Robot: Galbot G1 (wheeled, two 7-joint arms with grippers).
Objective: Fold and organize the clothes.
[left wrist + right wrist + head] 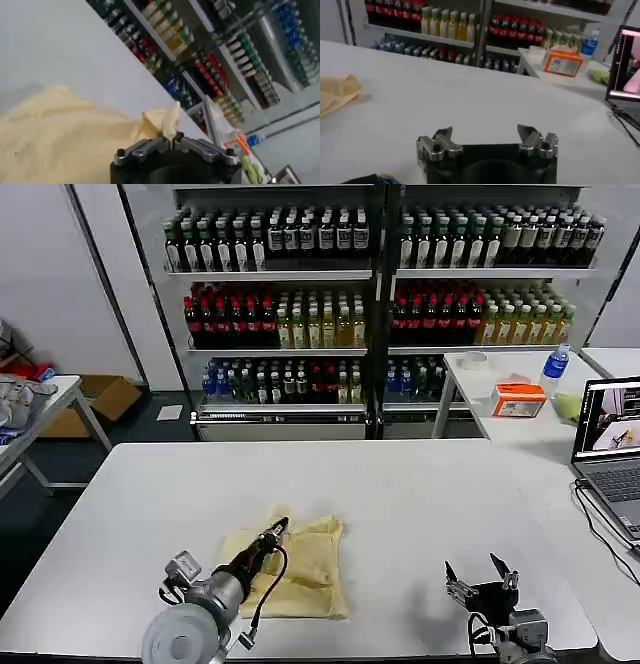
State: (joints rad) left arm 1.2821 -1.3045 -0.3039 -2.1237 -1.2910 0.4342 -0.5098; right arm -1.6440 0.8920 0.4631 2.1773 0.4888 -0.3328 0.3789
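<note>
Cream fabric was pinched in my left gripper [171,142], its jaws closed on a raised corner of the T-shirt [290,569], so a small peak of cloth stood up above the fingers. That gripper sat over the shirt's far edge, toward the shelves of bottles [380,294]. The shirt itself lay loosely bunched and partly doubled over on the white table [400,494], near the table's front edge and on my left half of it.

I judged the cloth light, limp and a little slippery: it would sag and drag rather than hold a line, so a grip on a corner or hem, as here, seemed the sound place, with the opposite corner wanting a second hold to keep the fold square.

My right gripper [486,137] hovered low over bare table well apart from the shirt, jaws spread wide and empty. Beyond it a laptop [610,444] sat on the adjoining table.
</note>
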